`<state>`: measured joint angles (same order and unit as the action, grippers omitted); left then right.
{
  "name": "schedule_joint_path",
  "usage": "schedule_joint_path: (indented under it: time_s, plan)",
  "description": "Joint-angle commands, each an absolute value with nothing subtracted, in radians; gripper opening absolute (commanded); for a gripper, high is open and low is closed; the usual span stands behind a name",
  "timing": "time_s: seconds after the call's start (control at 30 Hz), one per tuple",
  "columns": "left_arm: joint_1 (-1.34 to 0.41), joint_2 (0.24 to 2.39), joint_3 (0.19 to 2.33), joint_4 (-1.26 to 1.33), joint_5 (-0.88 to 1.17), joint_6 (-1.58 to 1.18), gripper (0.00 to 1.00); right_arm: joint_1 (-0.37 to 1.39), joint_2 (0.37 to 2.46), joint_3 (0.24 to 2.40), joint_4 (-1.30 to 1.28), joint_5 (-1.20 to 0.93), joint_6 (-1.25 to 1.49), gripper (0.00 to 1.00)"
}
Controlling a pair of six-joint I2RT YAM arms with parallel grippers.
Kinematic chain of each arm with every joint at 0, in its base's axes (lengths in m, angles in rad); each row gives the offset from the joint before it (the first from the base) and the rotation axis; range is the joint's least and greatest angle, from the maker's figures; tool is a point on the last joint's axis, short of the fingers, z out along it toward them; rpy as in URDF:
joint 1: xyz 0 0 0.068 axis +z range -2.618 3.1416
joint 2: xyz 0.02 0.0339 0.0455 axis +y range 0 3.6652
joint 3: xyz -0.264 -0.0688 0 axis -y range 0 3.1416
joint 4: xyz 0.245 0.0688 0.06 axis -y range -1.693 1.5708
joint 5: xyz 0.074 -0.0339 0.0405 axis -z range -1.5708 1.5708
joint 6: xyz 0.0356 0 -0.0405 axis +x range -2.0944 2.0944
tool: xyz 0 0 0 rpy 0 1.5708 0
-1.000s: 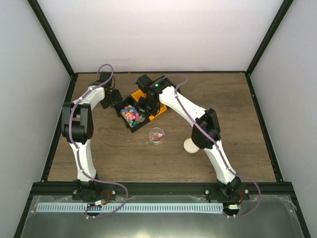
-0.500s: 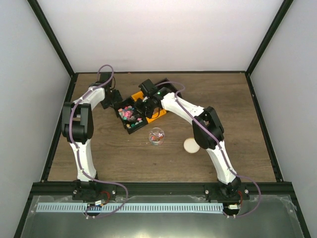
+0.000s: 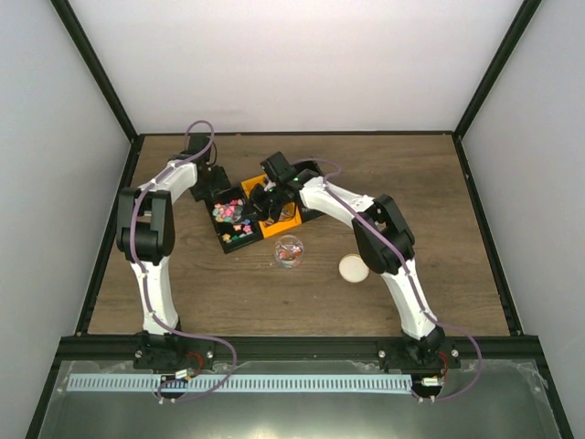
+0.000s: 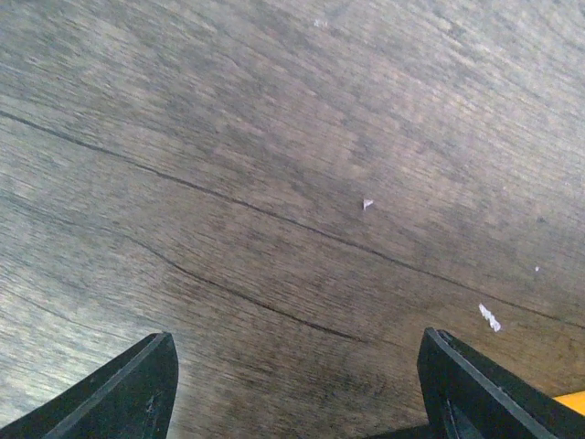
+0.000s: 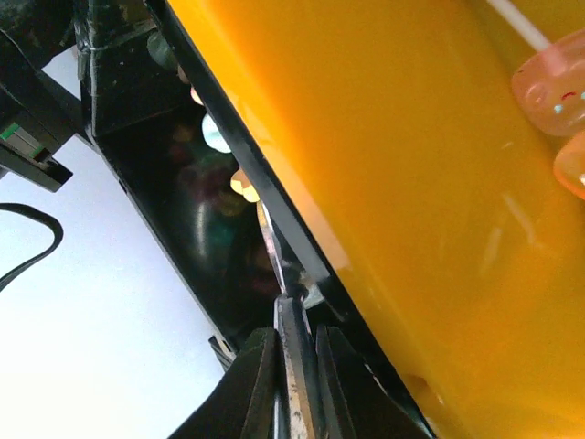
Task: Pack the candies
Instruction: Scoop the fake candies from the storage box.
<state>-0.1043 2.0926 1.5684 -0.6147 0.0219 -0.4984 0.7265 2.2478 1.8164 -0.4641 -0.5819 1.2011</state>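
Note:
The candies (image 3: 230,218) lie as a bright mix in a black tray (image 3: 239,241) left of table centre; in the right wrist view several candies (image 5: 217,134) glint inside its dark wall. My right gripper (image 3: 262,196) hangs over the seam between the black tray and an orange tray (image 3: 290,216). Seen from the wrist, the right gripper (image 5: 294,366) is shut on a thin metal tool (image 5: 291,334) that reaches into the black tray. My left gripper (image 3: 210,186) is at the black tray's far left corner. In its wrist view the left gripper (image 4: 297,389) is open over bare wood.
A clear round jar (image 3: 290,250) stands just in front of the trays, with a cream lid (image 3: 352,267) to its right. Two pink sweets (image 5: 551,80) lie in the orange tray (image 5: 411,183). Black frame rails border the wooden table.
The black tray has swung and slid slightly left, and the candies in it have spread out. My right gripper moved down and left with the tool. The right arm no longer covers the lid.

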Motion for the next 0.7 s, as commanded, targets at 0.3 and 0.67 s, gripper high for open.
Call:
schedule_joint_path:
  time_s: [0.3, 0.67]
  plan:
    - [-0.136, 2.145, 1.547, -0.701, 0.103, -0.510, 0.73, 0.764, 2.280, 1.776, -0.509, -0.550, 1.195, 0.01]
    - [-0.130, 2.126, 1.560, -0.708, 0.096, -0.514, 0.74, 0.738, 2.125, 1.372, 0.196, -0.679, 1.270, 0.01]
